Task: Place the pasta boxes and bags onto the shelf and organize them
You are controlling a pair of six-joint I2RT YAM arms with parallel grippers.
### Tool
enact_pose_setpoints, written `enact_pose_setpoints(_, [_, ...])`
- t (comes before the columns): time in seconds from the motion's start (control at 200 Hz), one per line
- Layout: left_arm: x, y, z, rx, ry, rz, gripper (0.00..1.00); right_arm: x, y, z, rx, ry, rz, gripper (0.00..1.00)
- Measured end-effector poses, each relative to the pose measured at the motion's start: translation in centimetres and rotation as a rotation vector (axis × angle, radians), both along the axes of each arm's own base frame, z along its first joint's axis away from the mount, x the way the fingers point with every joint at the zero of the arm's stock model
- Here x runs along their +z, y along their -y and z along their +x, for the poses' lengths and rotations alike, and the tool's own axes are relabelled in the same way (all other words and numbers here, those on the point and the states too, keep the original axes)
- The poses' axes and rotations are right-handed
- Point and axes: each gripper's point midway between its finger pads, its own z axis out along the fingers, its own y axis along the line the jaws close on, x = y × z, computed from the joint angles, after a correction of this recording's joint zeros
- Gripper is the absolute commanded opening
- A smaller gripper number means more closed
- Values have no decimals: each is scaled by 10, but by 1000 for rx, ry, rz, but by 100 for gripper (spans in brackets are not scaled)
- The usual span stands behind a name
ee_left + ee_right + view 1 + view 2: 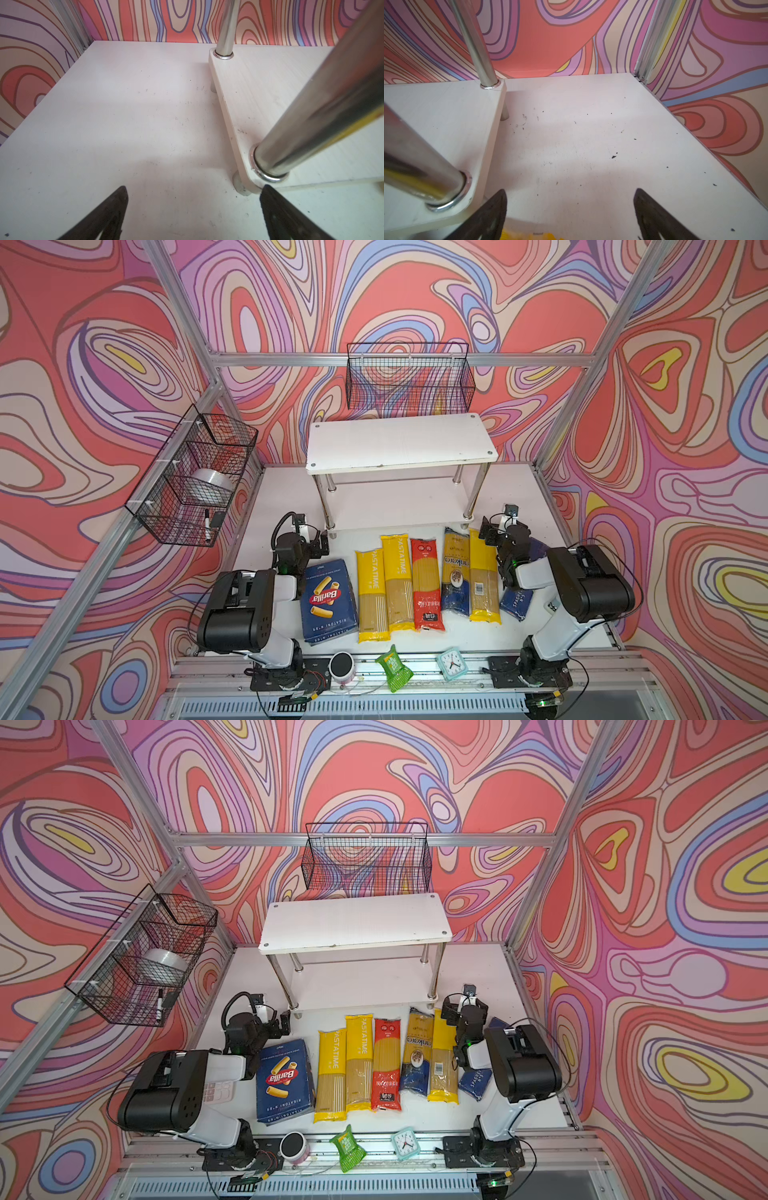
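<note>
While one shelf [399, 439] stands behind, five bags [372, 597] [397, 580] [426, 585] [456, 572] [484, 576] and two boxes [328, 599] [517, 601] lie

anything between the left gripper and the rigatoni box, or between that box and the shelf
Nothing visible. The left gripper, open, hangs just past the far end of the rigatoni box with only bare table between. The shelf lies straight beyond, both tiers bare; only its front left leg stands near that path.

A white table [457, 637] bears a two-tier shelf [401, 439] at the back and, flat in a row before it, a rigatoni box [329, 599], first yellow bag [371, 597], second yellow bag [397, 580], red bag [426, 585], gold-and-blue bag [456, 572], third yellow bag [484, 576] and a partly hidden spaghetti box [516, 602].
</note>
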Motion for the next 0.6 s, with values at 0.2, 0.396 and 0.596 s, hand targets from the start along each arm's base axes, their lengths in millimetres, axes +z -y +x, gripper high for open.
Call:
enact_pose_setpoints(0.2, [0,0,0,0,0,0,100,-1,0,0,4,-4,4,98])
enact_pose_setpoints(0.396, [0,0,0,0,0,0,100,-4,5,1,5,-18,16,98])
enact_pose_setpoints(0.596, [0,0,0,0,0,0,100,-4,4,1,11,-19,18,99])
